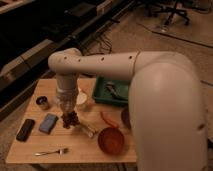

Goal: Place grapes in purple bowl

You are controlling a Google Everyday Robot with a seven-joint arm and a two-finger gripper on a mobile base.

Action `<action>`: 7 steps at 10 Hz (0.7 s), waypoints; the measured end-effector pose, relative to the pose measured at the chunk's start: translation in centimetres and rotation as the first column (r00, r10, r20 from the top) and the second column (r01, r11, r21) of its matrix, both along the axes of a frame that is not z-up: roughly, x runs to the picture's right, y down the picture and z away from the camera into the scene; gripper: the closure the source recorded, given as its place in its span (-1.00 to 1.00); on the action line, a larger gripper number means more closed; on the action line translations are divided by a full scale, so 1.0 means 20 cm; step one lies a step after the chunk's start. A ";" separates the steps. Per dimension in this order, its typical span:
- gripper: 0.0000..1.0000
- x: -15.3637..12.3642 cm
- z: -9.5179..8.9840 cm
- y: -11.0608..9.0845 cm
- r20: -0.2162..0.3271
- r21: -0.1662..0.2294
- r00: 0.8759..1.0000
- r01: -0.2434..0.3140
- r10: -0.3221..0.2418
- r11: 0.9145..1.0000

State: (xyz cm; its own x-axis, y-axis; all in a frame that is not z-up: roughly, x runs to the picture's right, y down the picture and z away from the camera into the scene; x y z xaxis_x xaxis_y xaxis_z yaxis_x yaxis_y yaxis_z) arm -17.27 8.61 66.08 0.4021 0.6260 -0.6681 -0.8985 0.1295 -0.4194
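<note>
Where the arm is over the desk, camera view: a bulky white arm (100,62) crosses from the right, bends, and points straight down at the wooden desk (30,147).
End effector: the end effector (68,114) sits left of the desk's centre, right on top of the grapes. From where I stand I can tell it is clamped on them and holding them above the desk.
Grapes: the grapes (70,120) are a dark reddish cluster directly beneath the end effector and touching it. They hang between a blue flat item (48,122) on the left and a pale long item (88,129) on the right.
Purple bowl: the purple bowl (125,117) shows only as a dark sliver at the arm's edge. It is apart from the grapes, just right of the orange-red carrot-like item (107,120).
Front: an orange-red bowl (110,140) and a fork (50,151).
Back: a green tray (101,95), with a white cup (82,98) beside it.
Left: a small metal can (42,102) and a black flat device (25,130).
</note>
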 end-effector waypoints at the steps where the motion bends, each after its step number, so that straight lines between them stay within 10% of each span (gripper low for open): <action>1: 1.00 0.07 -0.09 -0.02 0.000 0.013 1.000 -0.004 0.004 1.000; 4: 1.00 0.41 -0.24 -0.03 -0.080 0.040 0.996 -0.038 0.041 0.998; 7: 1.00 0.73 -0.20 -0.04 -0.191 0.036 0.976 -0.098 0.104 0.994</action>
State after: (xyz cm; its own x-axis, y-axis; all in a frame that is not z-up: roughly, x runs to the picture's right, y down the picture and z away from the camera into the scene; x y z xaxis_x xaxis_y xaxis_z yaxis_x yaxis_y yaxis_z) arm -2.75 7.74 61.98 0.2014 0.6751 -0.7097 -0.9710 0.0425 -0.2351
